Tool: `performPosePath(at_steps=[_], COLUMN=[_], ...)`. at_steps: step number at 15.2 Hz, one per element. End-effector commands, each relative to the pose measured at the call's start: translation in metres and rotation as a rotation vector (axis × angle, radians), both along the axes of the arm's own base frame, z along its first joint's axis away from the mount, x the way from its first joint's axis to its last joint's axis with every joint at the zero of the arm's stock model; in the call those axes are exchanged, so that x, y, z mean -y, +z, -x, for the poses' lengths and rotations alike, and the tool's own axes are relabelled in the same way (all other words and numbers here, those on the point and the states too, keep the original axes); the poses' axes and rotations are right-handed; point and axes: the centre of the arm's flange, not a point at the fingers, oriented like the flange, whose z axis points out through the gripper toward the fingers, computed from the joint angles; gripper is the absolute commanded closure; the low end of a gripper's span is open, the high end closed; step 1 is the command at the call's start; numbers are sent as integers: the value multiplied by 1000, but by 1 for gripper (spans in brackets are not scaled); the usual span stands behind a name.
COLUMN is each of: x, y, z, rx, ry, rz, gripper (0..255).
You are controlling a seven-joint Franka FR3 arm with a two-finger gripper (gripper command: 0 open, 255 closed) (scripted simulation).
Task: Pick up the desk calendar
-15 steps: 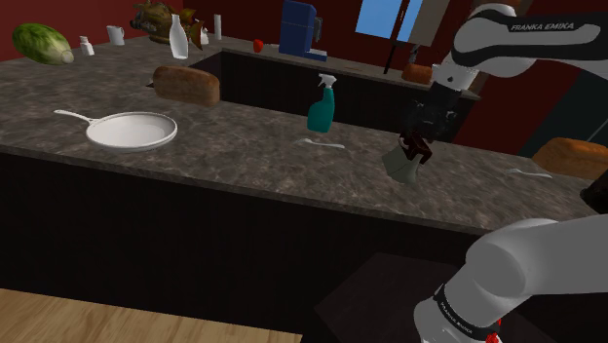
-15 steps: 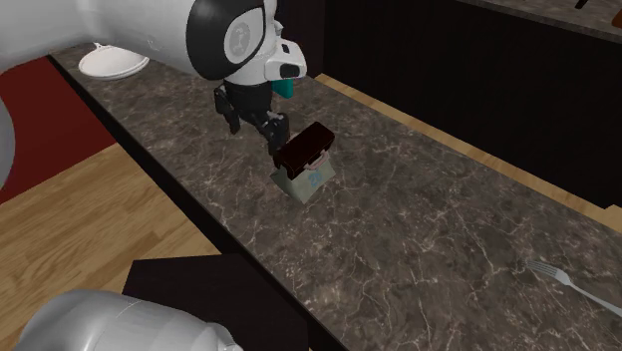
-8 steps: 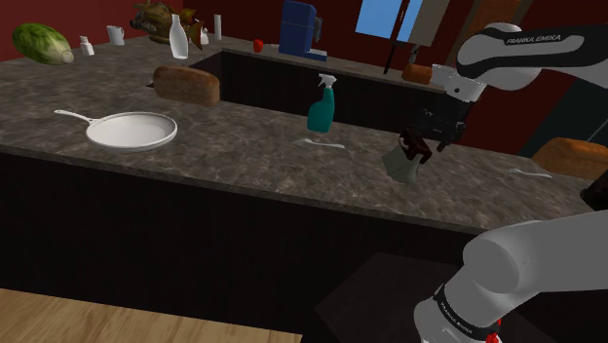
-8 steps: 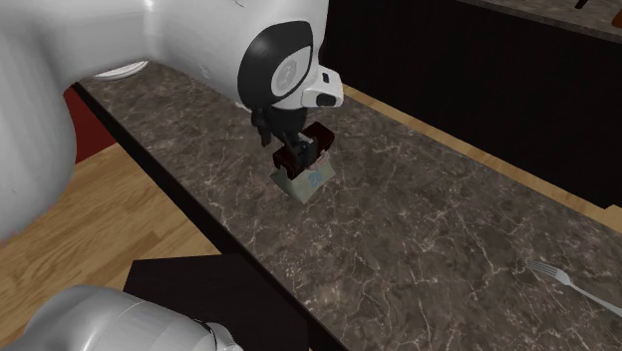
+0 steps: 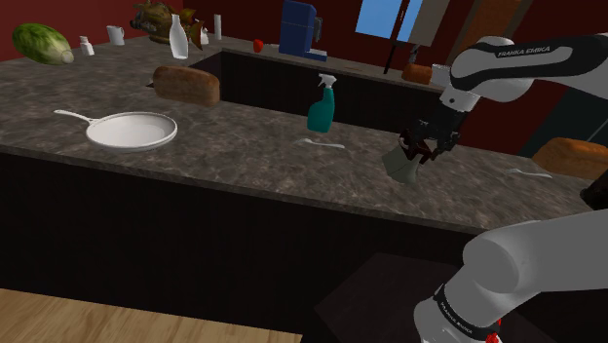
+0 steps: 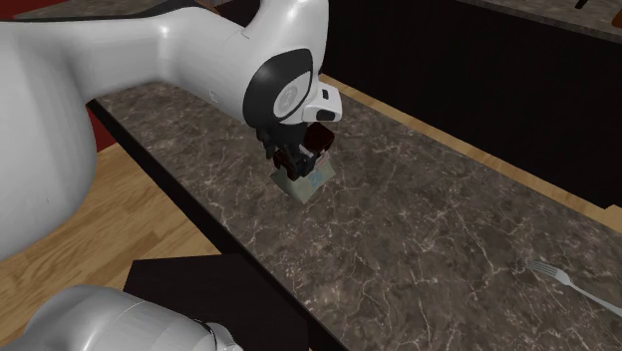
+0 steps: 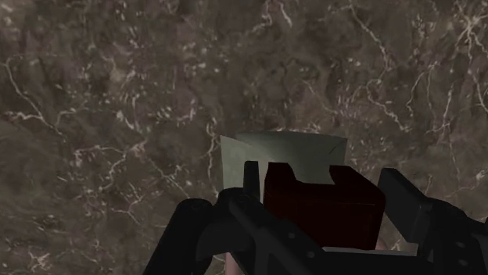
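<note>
Fingers [image 7: 252, 187] of the gripper [image 7: 321, 195] are spread apart, straddling the dark top of the one desk calendar [image 7: 289, 152]; can't tell if they're touching it. It sits near the counter [image 6: 429, 239] edge by the stand. Also one spray bottle [image 5: 323, 105], one pan [image 5: 132, 130], two forks [image 5: 323, 143].

Shoulder view wide, second exterior closer — perhaps opposite — both share counter [image 5: 244, 146].

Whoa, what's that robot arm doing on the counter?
The white robot arm is going for a little desk calendar. Its black tool is right down over it, one finger on each side of the dark red top, open and not squeezing as far as I can tell. The calendar sits on the stone counter, not yet lifted.
</note>
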Motion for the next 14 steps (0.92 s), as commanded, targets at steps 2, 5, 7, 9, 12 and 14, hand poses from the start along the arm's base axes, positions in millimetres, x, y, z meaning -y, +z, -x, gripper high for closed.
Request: performPosePath(at_steps=[2, 5, 7, 9, 12, 14], x=[0, 0, 0, 0, 0, 0], y=[-1, -1, -1, 4, 20, 30], z=[0, 0, 0, -1, -1, -1], rx=[-1, -1, -1, -1, -1, -1], ry=[0, 0, 0, 0, 0, 0], rz=[0, 0, 0, 0, 0, 0], gripper=[255, 255, 255, 255, 255, 255])
